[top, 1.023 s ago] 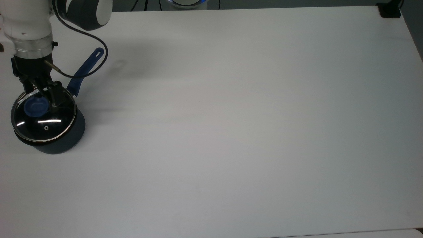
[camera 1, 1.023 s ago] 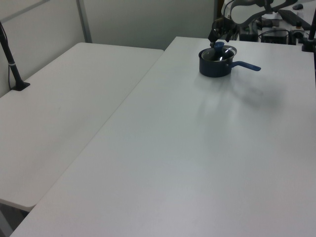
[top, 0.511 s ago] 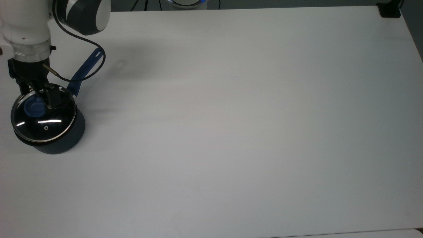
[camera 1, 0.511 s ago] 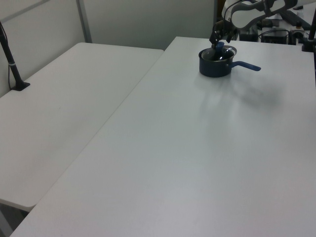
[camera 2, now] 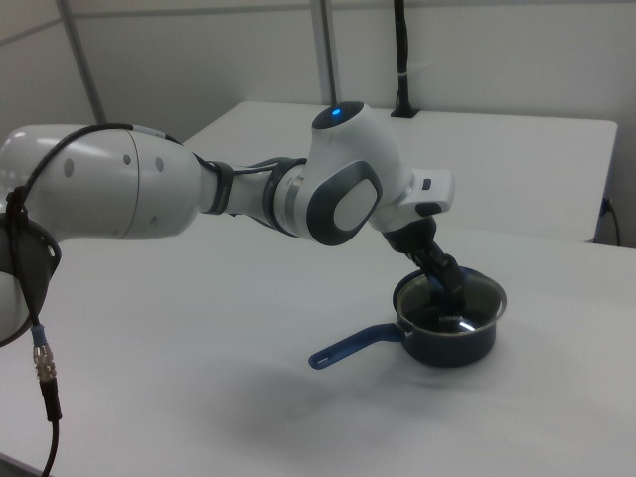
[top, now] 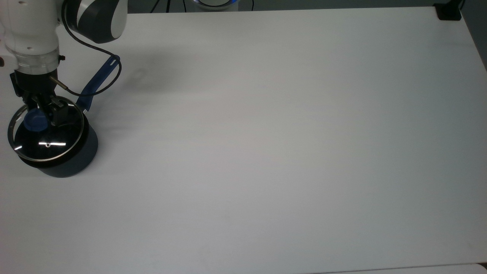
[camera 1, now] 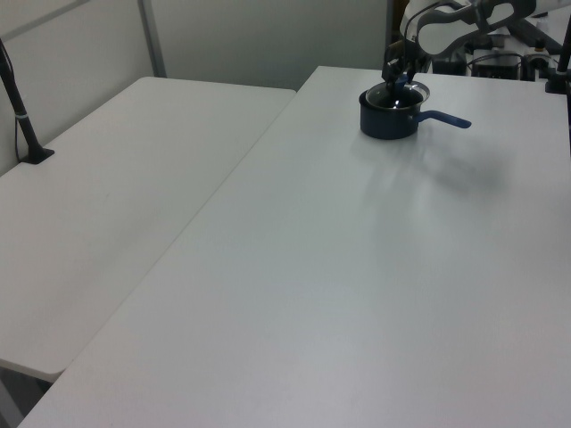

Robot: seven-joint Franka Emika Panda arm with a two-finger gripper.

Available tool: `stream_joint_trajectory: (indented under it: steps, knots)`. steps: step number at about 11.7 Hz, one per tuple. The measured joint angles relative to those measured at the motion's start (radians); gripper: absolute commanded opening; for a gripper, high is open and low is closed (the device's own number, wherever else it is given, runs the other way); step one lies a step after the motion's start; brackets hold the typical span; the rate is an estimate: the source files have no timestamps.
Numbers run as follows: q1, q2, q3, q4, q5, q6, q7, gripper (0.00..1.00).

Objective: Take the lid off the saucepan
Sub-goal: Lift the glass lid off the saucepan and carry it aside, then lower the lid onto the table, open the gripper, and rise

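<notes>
The saucepan stands at the top view's left edge, dark navy, its long blue handle pointing up and right. My gripper is closing on the blue knob of the glass lid. The lid still rests on the pan, shifted toward the top view's left so the metal rim overhangs the pan's edge. In the left view, the saucepan sits at the far end of the table with the gripper over it. The right view shows the lid tilted over the saucepan.
The white table stretches wide to the top view's right of the pan. A black mount sits at its far right corner. The arm's cable loops over the pan handle. A second table with a black post adjoins.
The gripper began closing on the knob. The lid then shifted toward the top view's left. The saucepan stayed put.
</notes>
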State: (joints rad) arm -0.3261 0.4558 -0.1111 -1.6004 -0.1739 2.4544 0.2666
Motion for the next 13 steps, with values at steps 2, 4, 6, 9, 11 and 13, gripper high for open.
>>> stream_joint_trajectory:
  steps: [2, 4, 6, 9, 11, 13]
  knots:
    - [-0.006, 0.000, 0.000, 0.004, 0.000, 0.000, 0.000, 0.34]
    - [-0.006, -0.011, 0.004, 0.016, 0.000, 0.000, 0.000, 0.34]
    - [0.005, -0.060, 0.034, 0.022, 0.000, -0.053, 0.000, 0.34]
    - [0.018, -0.219, 0.179, -0.042, 0.000, -0.288, -0.010, 0.35]
    - [0.023, -0.354, 0.285, -0.210, 0.003, -0.334, -0.008, 0.35]
    - [0.033, -0.403, 0.350, -0.358, 0.012, -0.328, 0.019, 0.35]
